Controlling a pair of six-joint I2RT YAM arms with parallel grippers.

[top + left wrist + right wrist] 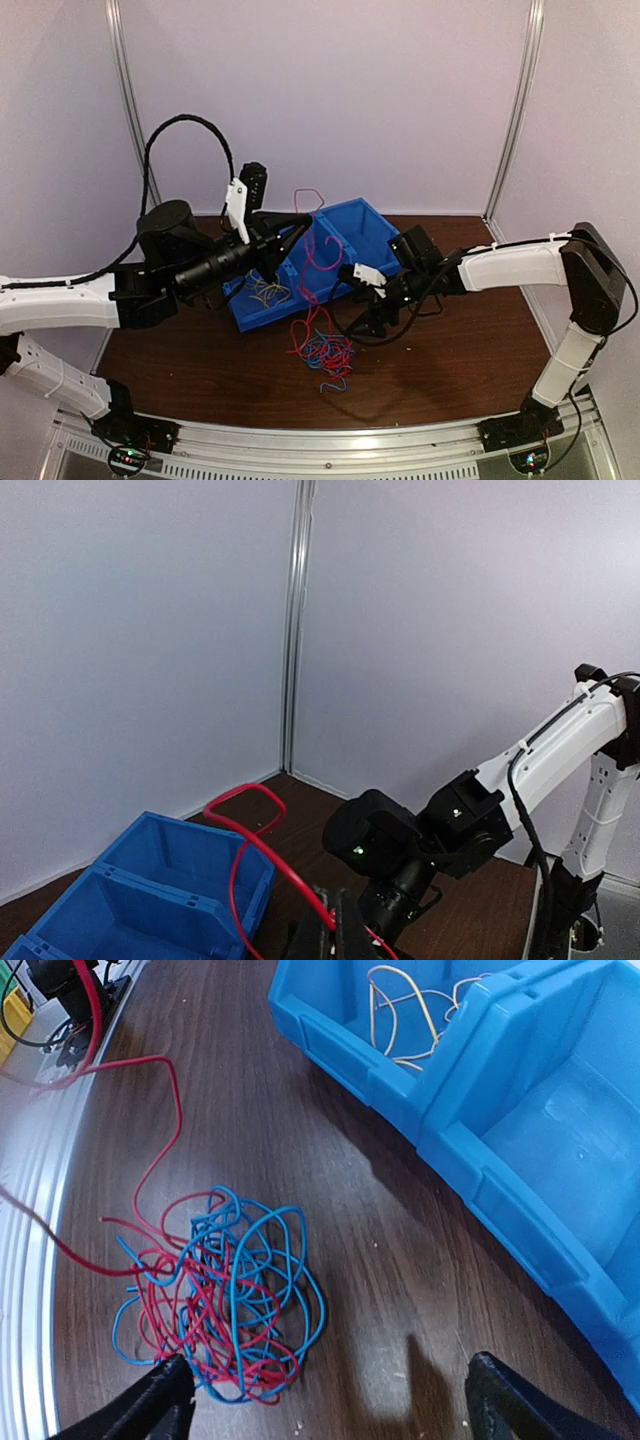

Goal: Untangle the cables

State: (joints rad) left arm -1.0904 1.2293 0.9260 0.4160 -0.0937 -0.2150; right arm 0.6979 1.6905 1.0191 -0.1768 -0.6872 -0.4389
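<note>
A tangle of red and blue cables (pixel 220 1300) lies on the dark wooden surface (pixel 450 350), just in front of a blue bin (pixel 372 232) with yellow cables (pixel 265 292) in its left-end compartment. The right hand (pixel 330 1410) hangs wide open above the tangle. The left hand (pixel 335 935) is closed on a red cable (pixel 250 788) raised over the bin. Pale walls (pixel 350 100) with metal corner posts (pixel 512 110) surround the surface, and a metal rail (pixel 330 440) lines its near edge.

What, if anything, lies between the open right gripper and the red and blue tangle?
Nothing visible. The right gripper stands open over the red and blue tangle, one finger at its edge; the blue bin sits aside. The left gripper grips a red cable.
</note>
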